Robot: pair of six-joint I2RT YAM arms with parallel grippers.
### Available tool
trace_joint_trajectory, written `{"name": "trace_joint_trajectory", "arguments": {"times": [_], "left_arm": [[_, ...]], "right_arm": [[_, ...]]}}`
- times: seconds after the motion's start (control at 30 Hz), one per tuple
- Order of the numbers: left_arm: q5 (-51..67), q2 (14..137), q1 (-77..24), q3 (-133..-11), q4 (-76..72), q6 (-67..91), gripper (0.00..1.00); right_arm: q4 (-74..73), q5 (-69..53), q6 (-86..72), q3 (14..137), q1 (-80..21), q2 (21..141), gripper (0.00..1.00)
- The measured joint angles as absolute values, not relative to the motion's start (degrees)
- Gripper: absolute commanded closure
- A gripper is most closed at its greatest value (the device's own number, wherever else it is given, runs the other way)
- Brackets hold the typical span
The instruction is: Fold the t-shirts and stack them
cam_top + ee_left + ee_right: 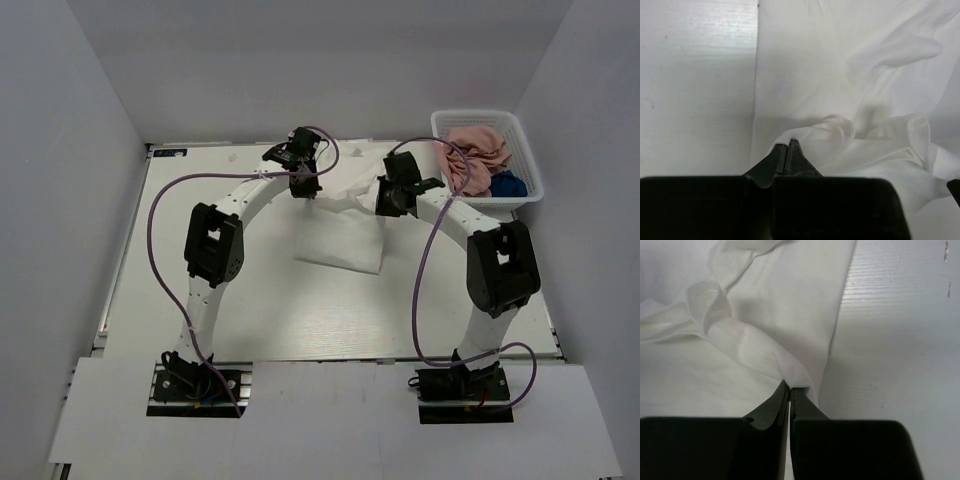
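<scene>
A white shirt (340, 240) lies on the table (270, 315), bunched across its middle between the left gripper (305, 189) and right gripper (384, 197). Pink shirt (475, 155) and navy shirt (508, 185) sit in the basket (480, 114).

Left tool (788, 143) and right tool (790, 386) far forward, both closed.

basket (478, 114) fills far-right corner, walls (60, 200) alongside
</scene>
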State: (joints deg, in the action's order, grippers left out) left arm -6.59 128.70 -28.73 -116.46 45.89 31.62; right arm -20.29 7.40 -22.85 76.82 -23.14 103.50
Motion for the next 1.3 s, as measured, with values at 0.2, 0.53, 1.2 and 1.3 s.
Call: {"name": "trace_joint_trajectory", "arguments": {"times": [0.2,0.53,1.2,1.3], "left_arm": [[-5.1,132.5,-28.1,-117.5,41.6,28.3,0.75],[-4.2,133.6,-26.2,-118.4,39.0,25.6,0.00],[7.9,105.5,-26.2,-68.4,27.6,28.7,0.18],[9.8,105.3,-26.3,-67.1,25.4,29.2,0.40]], "right_arm": [[-16.5,3.6,-21.3,78.7,-21.0,109.0,1.00],[-12.6,-6.7,-19.9,79.9,-17.8,113.3,0.10],[0.3,-25.3,-27.2,41.0,-18.2,89.2,0.10],[2.7,-26.7,-28.2,40.1,-18.2,89.6,0.12]]}}
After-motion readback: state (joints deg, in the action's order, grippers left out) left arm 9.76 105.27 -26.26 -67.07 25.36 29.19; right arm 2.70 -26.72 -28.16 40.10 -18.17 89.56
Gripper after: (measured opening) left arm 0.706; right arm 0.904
